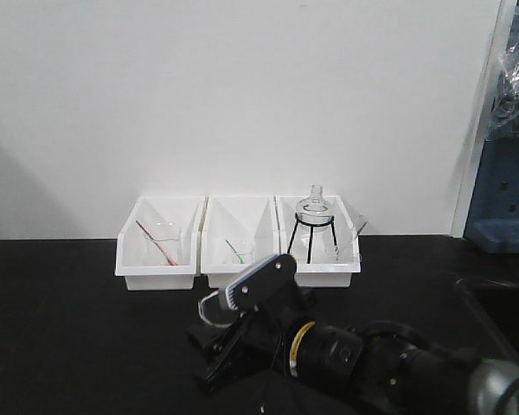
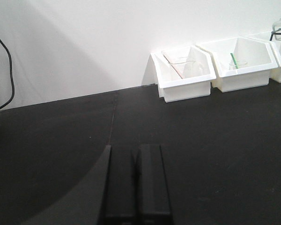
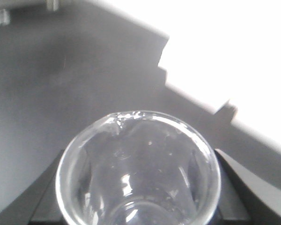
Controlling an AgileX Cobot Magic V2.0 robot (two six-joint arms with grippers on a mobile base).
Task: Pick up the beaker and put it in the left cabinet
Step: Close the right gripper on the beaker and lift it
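Note:
The beaker (image 3: 138, 154), clear glass with a flared rim and nothing inside, fills the lower half of the right wrist view. My right gripper (image 3: 139, 192) is shut on it, one dark finger (image 3: 49, 192) on either side of the glass. In the front view my right arm (image 1: 346, 354) reaches across the black table toward the lower left; the beaker's clear rim shows at the fingertips there. My left gripper (image 2: 135, 150) hovers low over the table, shut with nothing in it. The left cabinet is out of view.
Three white bins stand against the back wall: one holds a glass with a red rod (image 1: 160, 246), one a glass with a green rod (image 1: 238, 252), one a round flask on a black tripod (image 1: 313, 216). A blue perforated object (image 1: 506, 199) is at the far right.

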